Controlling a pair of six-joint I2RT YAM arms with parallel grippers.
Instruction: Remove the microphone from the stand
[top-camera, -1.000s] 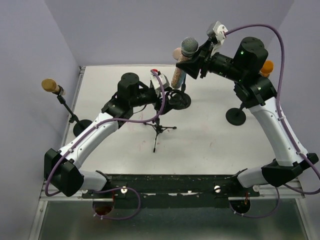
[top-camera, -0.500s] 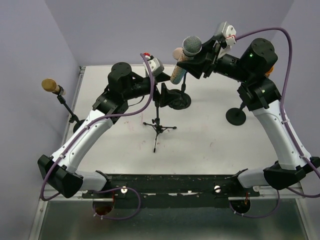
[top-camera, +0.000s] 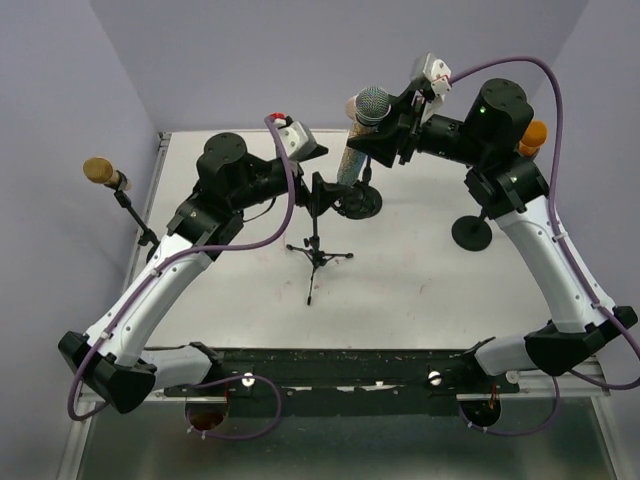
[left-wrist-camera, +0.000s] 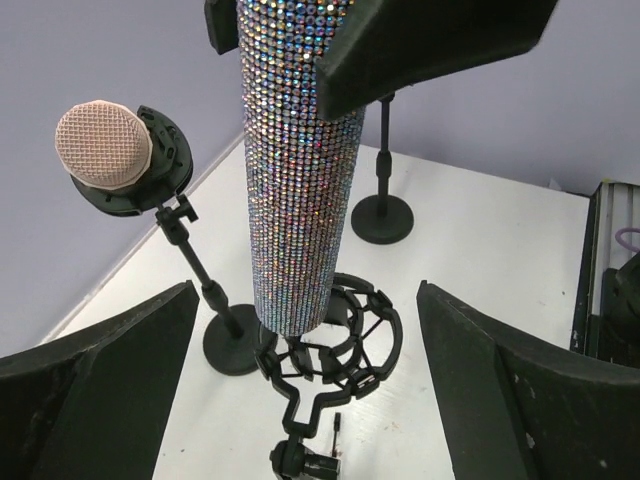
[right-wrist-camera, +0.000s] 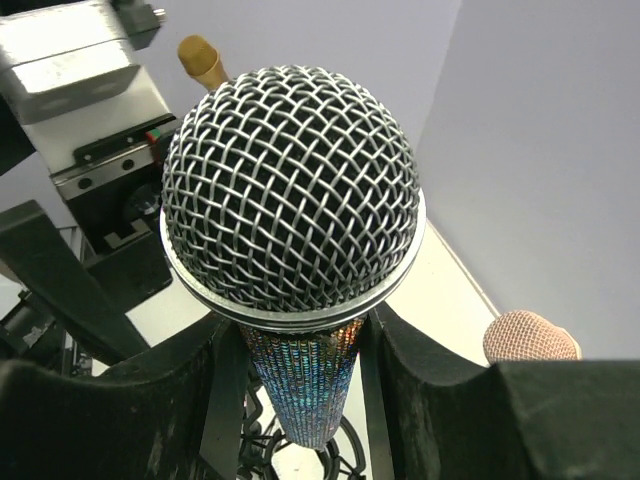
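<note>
The microphone (top-camera: 371, 106), with a silver mesh head (right-wrist-camera: 290, 190) and a sparkly body (left-wrist-camera: 298, 170), stands upright with my right gripper (right-wrist-camera: 305, 385) shut on its body just under the head. Its lower end hangs right at the black ring mount (left-wrist-camera: 335, 345) of the tripod stand (top-camera: 315, 255); I cannot tell whether they touch. My left gripper (left-wrist-camera: 310, 400) is open, its fingers (left-wrist-camera: 100, 390) spread wide on both sides of the mount without touching it. In the top view the left gripper (top-camera: 320, 193) sits just left of the mount, the right gripper (top-camera: 388, 135) above it.
A pink microphone (left-wrist-camera: 103, 145) on a round-base stand (top-camera: 362, 203) is close behind the mount. A gold microphone (top-camera: 100, 170) stands at the left table edge. An orange one (top-camera: 535, 133) with a disc base (top-camera: 471, 232) is at the right, behind the right arm.
My left gripper has opened wider and moved up. The right gripper has shifted the held microphone slightly left.
</note>
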